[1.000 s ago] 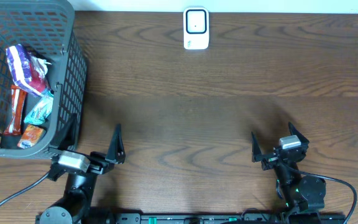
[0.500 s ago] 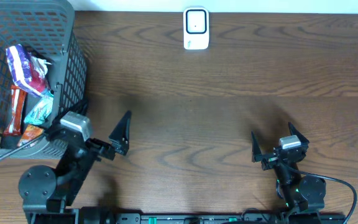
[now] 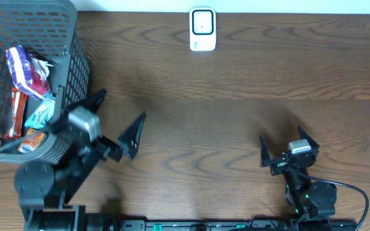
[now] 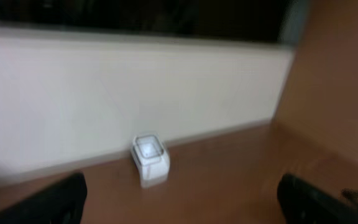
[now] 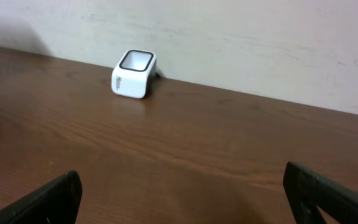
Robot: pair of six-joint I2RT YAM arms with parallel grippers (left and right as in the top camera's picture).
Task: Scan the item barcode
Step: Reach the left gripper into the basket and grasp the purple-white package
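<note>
Several snack packets lie in the dark mesh basket [image 3: 69, 58] at the far left: a purple-and-white one [image 3: 23, 67], a red one [image 3: 18, 112], a teal one [image 3: 42, 114] and an orange one [image 3: 32, 138]. The white barcode scanner [image 3: 202, 29] stands at the table's far edge, and also shows as the scanner [image 4: 150, 160] and the scanner [image 5: 134, 74] in the wrist views. My left gripper [image 3: 115, 117] is raised beside the basket's right wall, open and empty. My right gripper [image 3: 284, 146] rests low at the front right, open and empty.
A pale wall [image 5: 241, 43] runs behind the table's far edge. Brown wooden tabletop [image 3: 223, 109] stretches between the basket, the scanner and both arms. A black cable [image 3: 355, 192] trails from the right arm's base.
My left arm has lifted from the front edge and swung up and away, toward the basket's right side, its jaws still wide. The right arm has not moved.
</note>
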